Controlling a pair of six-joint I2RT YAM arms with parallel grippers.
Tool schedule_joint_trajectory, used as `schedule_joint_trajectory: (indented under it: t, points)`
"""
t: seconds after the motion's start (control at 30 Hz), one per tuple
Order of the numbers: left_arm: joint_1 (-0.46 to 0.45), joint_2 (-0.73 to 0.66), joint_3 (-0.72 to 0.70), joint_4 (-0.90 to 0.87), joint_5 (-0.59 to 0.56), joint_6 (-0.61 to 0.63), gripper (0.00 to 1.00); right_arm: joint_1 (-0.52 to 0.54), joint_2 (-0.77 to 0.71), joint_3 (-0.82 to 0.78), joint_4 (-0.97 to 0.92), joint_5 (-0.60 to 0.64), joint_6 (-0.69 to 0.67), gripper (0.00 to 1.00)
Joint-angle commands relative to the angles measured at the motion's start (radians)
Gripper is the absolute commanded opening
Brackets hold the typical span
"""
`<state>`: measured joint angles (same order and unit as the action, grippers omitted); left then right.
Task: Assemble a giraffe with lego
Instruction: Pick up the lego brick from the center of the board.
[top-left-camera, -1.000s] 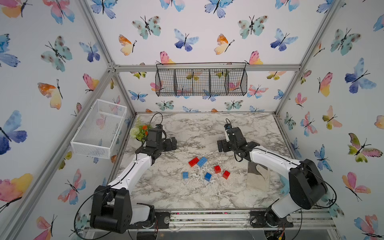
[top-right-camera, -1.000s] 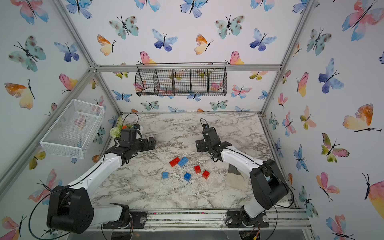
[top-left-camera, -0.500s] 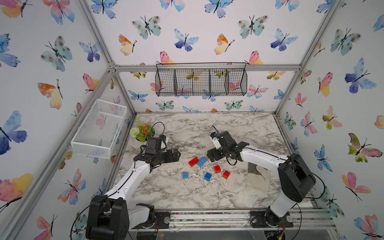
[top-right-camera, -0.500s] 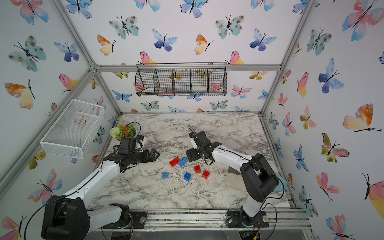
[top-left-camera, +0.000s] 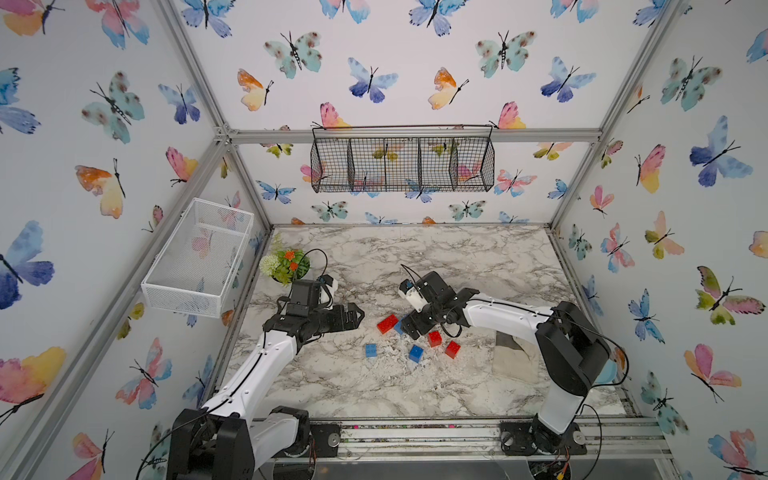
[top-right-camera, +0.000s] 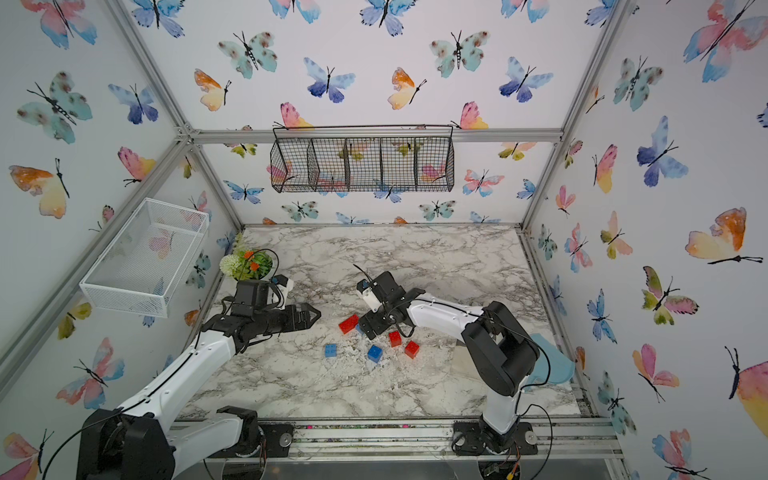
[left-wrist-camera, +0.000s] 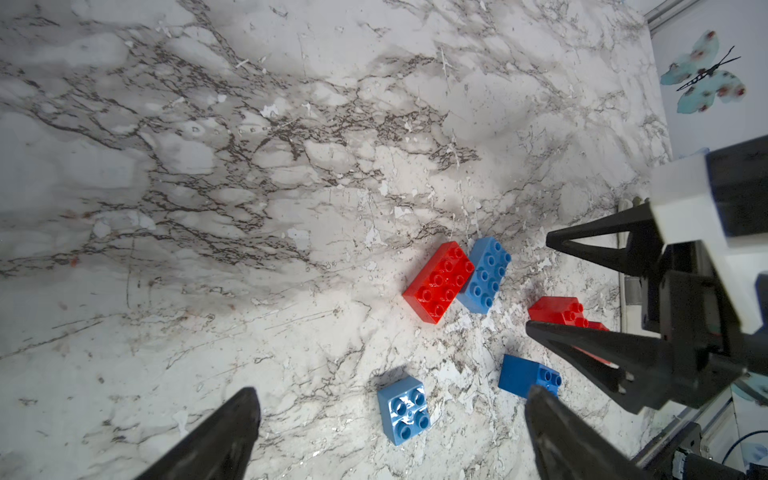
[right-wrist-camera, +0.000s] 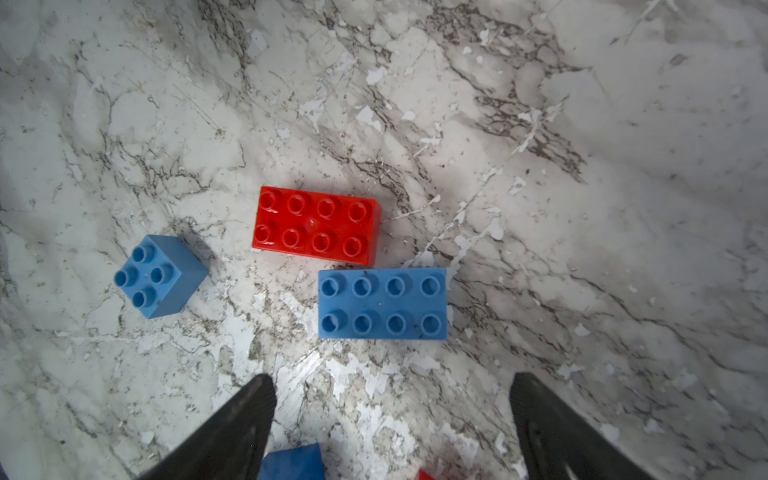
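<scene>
Both arms had moved in from far side toward lego (top-left-camera: 388, 323). Right gripper (right-wrist-camera: 390, 419) hovered over long blue brick (right-wrist-camera: 382, 303), jaws wide, empty. Left gripper (left-wrist-camera: 388, 432) also wide, empty. Six bricks loose mid-table; giraffe not started, first pick imminent.

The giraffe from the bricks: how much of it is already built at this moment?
Done: nothing; the long red brick, long blue brick and small blue brick lie loose on the table.
In hand: nothing; the right gripper hovers open-jawed over the long bricks, and the left gripper is open too.
Left: all the stacking.
</scene>
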<state>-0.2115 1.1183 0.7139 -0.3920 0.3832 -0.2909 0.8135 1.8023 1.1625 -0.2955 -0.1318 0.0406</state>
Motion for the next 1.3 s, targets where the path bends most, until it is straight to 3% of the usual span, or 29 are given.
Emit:
schedule_joint_trajectory:
  t: [0.0,0.9,1.27]
  points:
    - [-0.003,0.0,-0.005,0.01,0.028,-0.014,0.98,0.009,0.035,0.032,-0.021,0.002,-0.035,0.93]
    - [-0.003,-0.02,-0.013,0.02,0.023,-0.019,0.98,0.058,0.176,0.107,0.03,0.13,-0.015,0.89]
    - [-0.003,-0.019,-0.013,0.02,0.019,-0.022,0.98,0.058,0.201,0.129,0.035,0.118,-0.015,0.77]
